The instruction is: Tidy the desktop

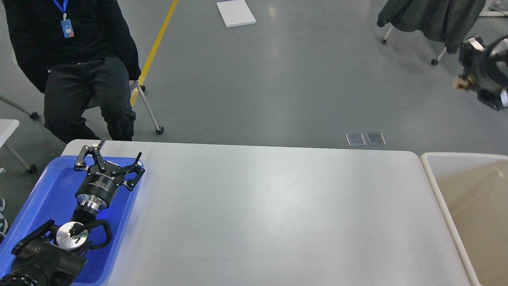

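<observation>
Left gripper (119, 153) sits over the far end of the blue tray (43, 190), fingers spread wide, nothing between them. One finger (102, 143) reaches past the tray's far rim, the other finger (138, 157) pokes up at the tray's right corner. My left arm (59, 242) runs in from the bottom-left corner, over the tray's inside.

Tray lies on the left end of the desktop (270, 214), its right rim just beside the bare surface. Desktop spans most of the view, white-grey, rounded far corners, with a soft glare patch mid-surface.

Beige bin (468, 198) butts up to the desktop's right edge, open top, inside looks plain.

Right gripper (482, 75) is up at the top right, well apart from the desktop, over the floor. It shows dark and blurred with a small tan bit at its left side; can't tell if the fingers are apart or together, or what the tan bit is.

Beyond the desktop: grey floor (278, 79), a seated person in black (75, 59) with a blue badge at far left, a yellow floor line (156, 43), a white board (235, 13) lying flat, and a chair with a dark coat (428, 16) at far right.
</observation>
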Tool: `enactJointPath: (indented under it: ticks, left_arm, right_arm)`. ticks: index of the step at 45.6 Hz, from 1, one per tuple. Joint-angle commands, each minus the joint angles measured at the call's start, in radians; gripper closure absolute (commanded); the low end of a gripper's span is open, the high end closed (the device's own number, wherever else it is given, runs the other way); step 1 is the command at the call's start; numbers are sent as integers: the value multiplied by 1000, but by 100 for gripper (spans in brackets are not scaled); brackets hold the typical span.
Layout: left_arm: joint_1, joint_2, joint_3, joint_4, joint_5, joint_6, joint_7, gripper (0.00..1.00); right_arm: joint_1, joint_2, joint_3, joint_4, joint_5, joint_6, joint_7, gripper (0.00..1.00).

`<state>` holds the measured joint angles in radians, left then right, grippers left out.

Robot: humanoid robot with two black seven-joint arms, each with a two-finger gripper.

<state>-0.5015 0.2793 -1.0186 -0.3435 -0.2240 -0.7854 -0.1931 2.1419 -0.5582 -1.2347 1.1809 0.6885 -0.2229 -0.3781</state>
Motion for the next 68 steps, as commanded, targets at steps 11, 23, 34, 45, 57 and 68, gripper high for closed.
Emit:
enactJointPath:
  ticks: [11, 23, 34, 45, 57, 68]
  left_arm:
    - [0, 0, 0, 0, 0, 0, 0, 0]
    - [-2, -2, 0, 0, -1, 0, 0, 0]
    - [-2, -2, 0, 0, -1, 0, 0, 0]
    - [-2, -2, -2, 0, -1, 0, 0, 0]
    - [-2, -2, -2, 0, -1, 0, 0, 0]
    - [-2, -2, -2, 0, -3, 0, 0, 0]
  right_arm:
    - [-514, -288, 415, -421, 160, -250, -41, 100]
    - [-875, -255, 894, -743, -33, -92, -25, 100]
    - [-1112, -94, 1342, -1103, -320, 238, 1, 100]
    - [-1244, -34, 1428, -1127, -346, 261, 97, 100]
    - [-1340, 26, 1434, -1129, -340, 175, 104, 100]
    - [-1393, 54, 1466, -1129, -337, 126, 107, 100]
